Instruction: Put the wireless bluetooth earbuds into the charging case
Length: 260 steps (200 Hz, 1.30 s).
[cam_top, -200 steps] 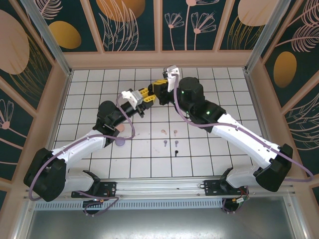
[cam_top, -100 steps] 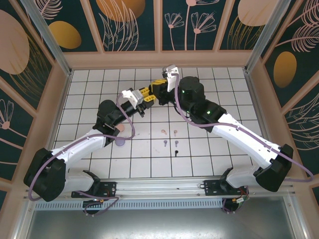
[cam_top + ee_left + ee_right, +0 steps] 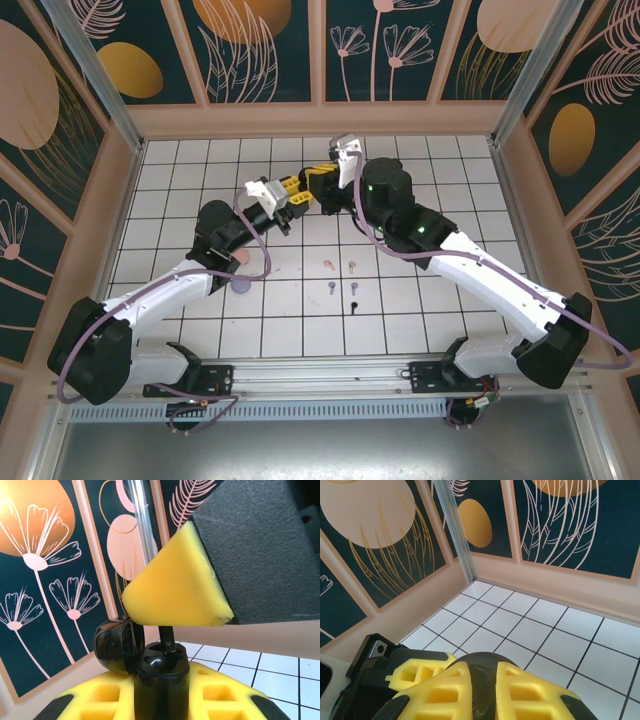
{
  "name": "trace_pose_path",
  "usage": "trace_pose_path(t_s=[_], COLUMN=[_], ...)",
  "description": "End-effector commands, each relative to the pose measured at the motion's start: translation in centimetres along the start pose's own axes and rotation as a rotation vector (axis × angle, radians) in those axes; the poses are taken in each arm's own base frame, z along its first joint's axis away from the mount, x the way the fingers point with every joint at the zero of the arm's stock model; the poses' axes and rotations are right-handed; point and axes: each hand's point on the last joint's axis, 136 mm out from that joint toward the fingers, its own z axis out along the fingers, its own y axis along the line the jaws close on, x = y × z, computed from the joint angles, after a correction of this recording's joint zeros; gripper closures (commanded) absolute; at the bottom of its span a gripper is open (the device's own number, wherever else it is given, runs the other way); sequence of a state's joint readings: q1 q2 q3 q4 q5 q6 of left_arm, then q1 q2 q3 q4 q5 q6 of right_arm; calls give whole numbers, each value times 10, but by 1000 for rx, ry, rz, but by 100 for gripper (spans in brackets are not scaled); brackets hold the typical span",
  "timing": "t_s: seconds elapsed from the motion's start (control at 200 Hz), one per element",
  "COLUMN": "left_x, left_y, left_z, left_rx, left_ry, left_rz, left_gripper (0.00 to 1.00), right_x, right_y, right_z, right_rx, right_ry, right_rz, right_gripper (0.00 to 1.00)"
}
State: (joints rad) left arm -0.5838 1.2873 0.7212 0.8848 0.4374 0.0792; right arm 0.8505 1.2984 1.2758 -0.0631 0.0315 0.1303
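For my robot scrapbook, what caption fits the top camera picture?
The left gripper and right gripper meet while five tiny earbuds wait on the white tiles.

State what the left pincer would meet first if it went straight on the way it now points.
Most likely the right pincer: the left pincer, clamping a black piece, points at it, and the right one's yellow finger sits just ahead in the left wrist view. Exact gap is unclear.

We are logging a white tiled floor; teal floral wall panels are enclosing it from 9 through 3 o'clock.
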Motion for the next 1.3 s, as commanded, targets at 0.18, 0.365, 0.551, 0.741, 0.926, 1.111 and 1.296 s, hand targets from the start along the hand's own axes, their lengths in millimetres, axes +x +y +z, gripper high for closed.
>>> trace_pose_path(t_s=[0.18,0.365,0.551,0.741,0.926,1.111,1.296], left_x=[-30,-30,-30,-28,-26,-23,-21], left_y=[-1,0,0,1,1,1,2], left_z=[3,3,3,6,6,5,5], left_rx=[12,10,11,11,9,8,2], left_ry=[-80,-78,-78,-70,-68,-61,-57], left_rz=[41,41,45,38,31,27,19], left_gripper=[100,100,100,100,100,100,100], right_x=[10,14,23,50,55,42,30], right_y=[5,10,14,26,22,18,15], right_z=[0,4,7,21,27,28,27], right_rx=[-36,-58,-61,-24,20,50,67], right_ry=[35,53,85,191,201,172,148], right_rz=[15,11,-13,-150,-164,-133,-94], right_gripper=[86,86,86,86,85,69,57])
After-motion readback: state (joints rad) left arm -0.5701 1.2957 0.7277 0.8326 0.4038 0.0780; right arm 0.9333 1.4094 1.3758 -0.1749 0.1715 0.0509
